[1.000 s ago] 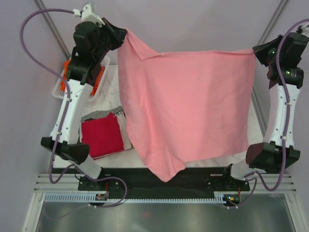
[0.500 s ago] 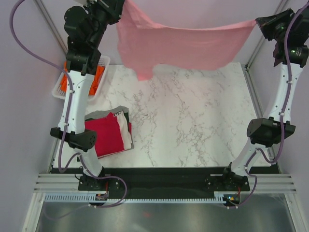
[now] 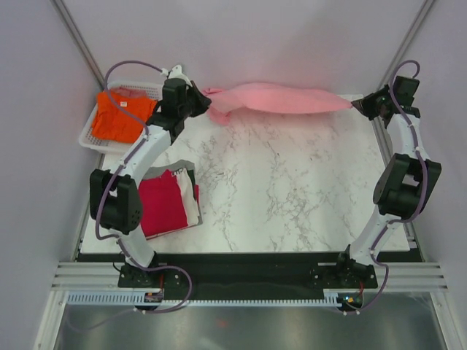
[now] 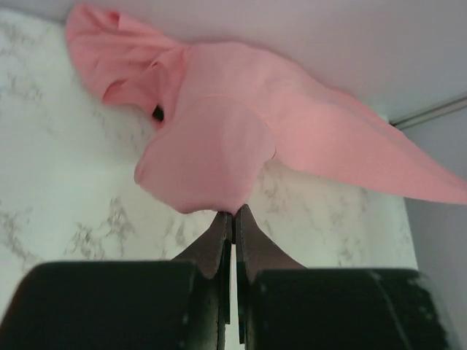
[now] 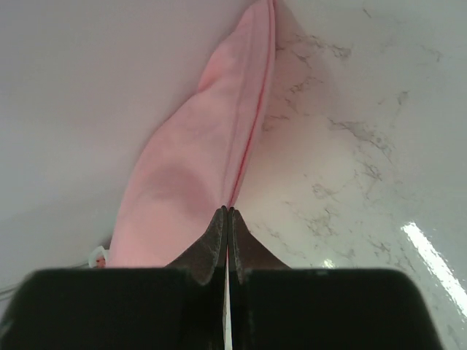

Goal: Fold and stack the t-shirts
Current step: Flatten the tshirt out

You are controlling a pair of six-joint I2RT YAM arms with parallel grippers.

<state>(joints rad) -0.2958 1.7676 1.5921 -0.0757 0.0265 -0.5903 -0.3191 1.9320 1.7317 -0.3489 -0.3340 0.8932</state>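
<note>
- Basket [image 3: 86,137], at 10 o'clock on the table [image 3: 292,182]: holds the orange t-shirt [image 3: 120,117].
- Folded stack, 8 o'clock: crimson t-shirt [image 3: 162,204] on top, with edges of a grey t-shirt [image 3: 181,167] and a white t-shirt [image 3: 193,205] showing beneath.
- Left gripper [image 4: 233,213], 11 o'clock: jaws pinched tight on one end of the pink t-shirt [image 3: 277,98].
- Pink t-shirt: a bunched band along the far edge at 12 o'clock, strung between both grippers.
- Right gripper [image 5: 228,210], 1 o'clock: jaws clamped tight on the other end.
</note>
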